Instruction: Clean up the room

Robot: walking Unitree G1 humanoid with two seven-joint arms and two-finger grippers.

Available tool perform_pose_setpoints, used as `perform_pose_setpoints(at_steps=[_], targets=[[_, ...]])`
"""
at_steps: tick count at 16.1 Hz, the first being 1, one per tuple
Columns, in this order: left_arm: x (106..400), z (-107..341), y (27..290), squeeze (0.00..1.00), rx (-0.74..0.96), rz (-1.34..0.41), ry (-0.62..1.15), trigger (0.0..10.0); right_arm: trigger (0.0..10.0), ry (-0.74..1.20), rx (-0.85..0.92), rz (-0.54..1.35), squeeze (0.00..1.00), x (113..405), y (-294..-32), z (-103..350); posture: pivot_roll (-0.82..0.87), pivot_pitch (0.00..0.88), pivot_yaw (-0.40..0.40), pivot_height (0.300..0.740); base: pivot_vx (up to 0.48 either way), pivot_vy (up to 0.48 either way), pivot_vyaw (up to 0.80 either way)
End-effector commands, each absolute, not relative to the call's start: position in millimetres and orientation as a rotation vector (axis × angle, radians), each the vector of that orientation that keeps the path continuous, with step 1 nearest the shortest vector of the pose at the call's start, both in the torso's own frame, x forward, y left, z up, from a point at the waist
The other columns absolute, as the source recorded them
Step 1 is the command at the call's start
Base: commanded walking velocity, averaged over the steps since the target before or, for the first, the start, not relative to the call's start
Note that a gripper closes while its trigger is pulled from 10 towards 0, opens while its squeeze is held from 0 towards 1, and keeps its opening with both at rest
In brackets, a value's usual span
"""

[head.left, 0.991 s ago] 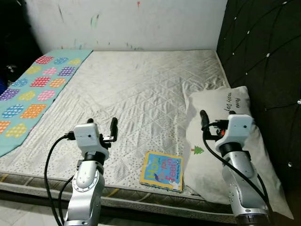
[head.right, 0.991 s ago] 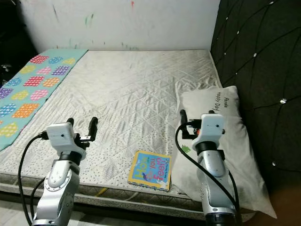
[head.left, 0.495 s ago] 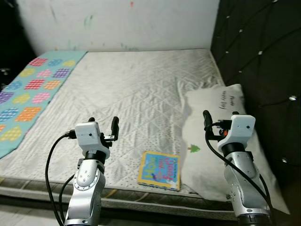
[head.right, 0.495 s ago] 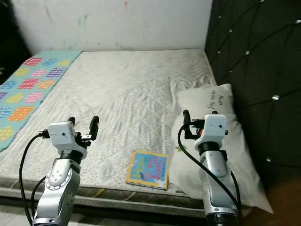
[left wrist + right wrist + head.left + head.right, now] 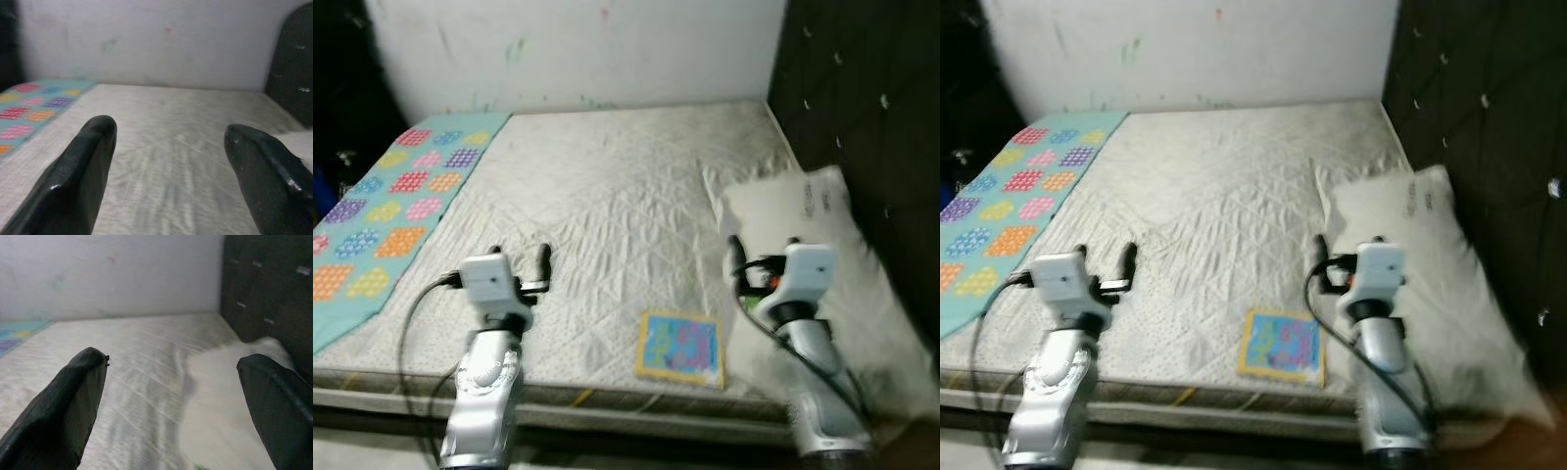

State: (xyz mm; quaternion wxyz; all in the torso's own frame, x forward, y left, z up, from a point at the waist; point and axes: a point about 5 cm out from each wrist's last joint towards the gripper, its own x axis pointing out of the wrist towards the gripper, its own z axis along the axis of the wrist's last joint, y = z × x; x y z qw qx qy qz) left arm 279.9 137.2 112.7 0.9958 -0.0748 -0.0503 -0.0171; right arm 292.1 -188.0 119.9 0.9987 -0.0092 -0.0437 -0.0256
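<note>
A colourful children's book lies flat on the white quilted mattress, close to its front edge. A white pillow rests along the mattress's right side. My left gripper is raised over the front left of the bed, to the left of the book, open and holding nothing. In the left wrist view its fingers are spread wide over the mattress. My right gripper hovers over the pillow's near edge, just right of the book, also open and empty. The picture is blurred.
A teal blanket with coloured patches lies along the mattress's left side. A dark tufted headboard stands behind the pillow on the right. A white wall with small paint marks runs along the far side.
The whole picture has shifted and blurred, so the camera has moved. Both arms keep the same raised, open pose, and the book and pillow lie as before.
</note>
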Motion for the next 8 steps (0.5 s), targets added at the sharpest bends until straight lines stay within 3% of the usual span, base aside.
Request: perform_pose_setpoints(at_steps=[1,3,8], targets=[[279.9,111.6,147.1,0.00,-0.128,-0.015,-0.091,10.0,10.0,-0.109,-0.001,-0.033,0.00,293.7,-179.1,124.6,-0.17,0.000,0.139,0.740,0.000,0.480,0.00],[278.8,111.3,148.5,0.00,-0.126,-0.009,-0.091,10.0,10.0,-0.105,-0.001,-0.026,0.00,294.3,-178.5,124.1,-0.16,0.000,0.137,0.740,0.000,0.360,0.00],[277.3,113.7,145.8,0.00,-0.144,-0.036,-0.107,10.0,10.0,-0.103,0.000,-0.019,0.00,295.4,-177.7,124.1,-0.16,0.000,0.134,0.740,0.000,0.000,0.00]])
